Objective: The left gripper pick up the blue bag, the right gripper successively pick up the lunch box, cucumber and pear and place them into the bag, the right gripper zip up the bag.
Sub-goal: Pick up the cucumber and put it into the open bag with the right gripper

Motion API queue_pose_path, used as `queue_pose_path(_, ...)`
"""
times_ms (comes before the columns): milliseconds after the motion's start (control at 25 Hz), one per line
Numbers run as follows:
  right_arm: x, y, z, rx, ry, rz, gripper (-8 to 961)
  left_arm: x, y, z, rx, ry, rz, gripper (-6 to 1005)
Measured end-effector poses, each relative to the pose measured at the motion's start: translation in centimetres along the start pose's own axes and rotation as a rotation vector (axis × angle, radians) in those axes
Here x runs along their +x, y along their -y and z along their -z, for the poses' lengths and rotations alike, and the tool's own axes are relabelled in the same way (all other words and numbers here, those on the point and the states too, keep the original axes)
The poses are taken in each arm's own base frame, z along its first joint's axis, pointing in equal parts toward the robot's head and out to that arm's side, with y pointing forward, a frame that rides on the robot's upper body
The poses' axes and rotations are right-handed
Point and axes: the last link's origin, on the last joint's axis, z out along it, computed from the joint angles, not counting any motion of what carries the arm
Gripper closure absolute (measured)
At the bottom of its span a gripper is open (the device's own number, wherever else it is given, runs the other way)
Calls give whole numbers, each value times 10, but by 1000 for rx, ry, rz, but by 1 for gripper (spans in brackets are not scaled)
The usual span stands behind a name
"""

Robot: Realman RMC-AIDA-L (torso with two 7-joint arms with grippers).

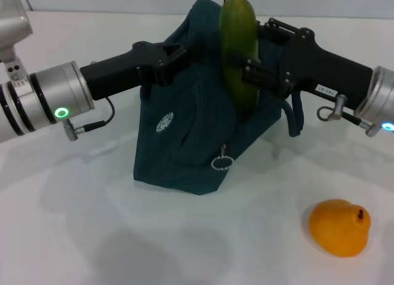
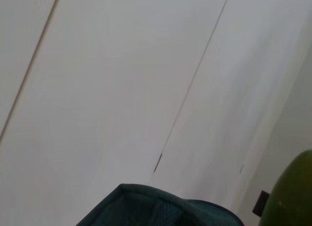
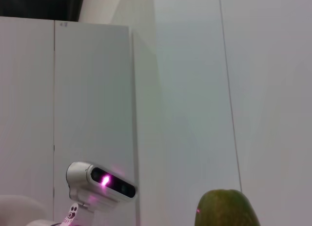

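The blue bag (image 1: 184, 143) stands lifted on the table, its upper left edge pinched by my left gripper (image 1: 174, 57), which is shut on the fabric. My right gripper (image 1: 251, 72) comes in from the right and is open around the cucumber (image 1: 239, 51), upright over the bag's top with its lower end against the bag's opening. The cucumber's tip also shows in the left wrist view (image 2: 291, 194) and the right wrist view (image 3: 226, 209). A strip of the bag (image 2: 156, 206) shows in the left wrist view. The pear (image 1: 339, 227) lies on the table at the front right. The lunch box is out of view.
The bag's zipper ring pull (image 1: 221, 162) hangs at its front. A bag handle (image 1: 294, 116) droops under my right gripper. The white table (image 1: 92, 236) spreads around the bag. My left arm's wrist camera shows against white wall panels in the right wrist view.
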Motion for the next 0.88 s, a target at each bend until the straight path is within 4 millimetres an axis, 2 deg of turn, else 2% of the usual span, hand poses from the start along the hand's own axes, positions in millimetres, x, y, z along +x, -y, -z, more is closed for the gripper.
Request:
queue_pose_path(240, 3, -3, 8, 5, 1, -2, 181, 1, 0, -1, -4, 0, 6, 958)
queue_pose_path(640, -1, -7, -5, -90, -34, 40, 163, 0, -1, -6, -13, 7, 8, 957)
queue_pose_path(880, -5, -5, 0, -77, -8, 59, 152, 0, -1, -5, -11, 6, 9, 957)
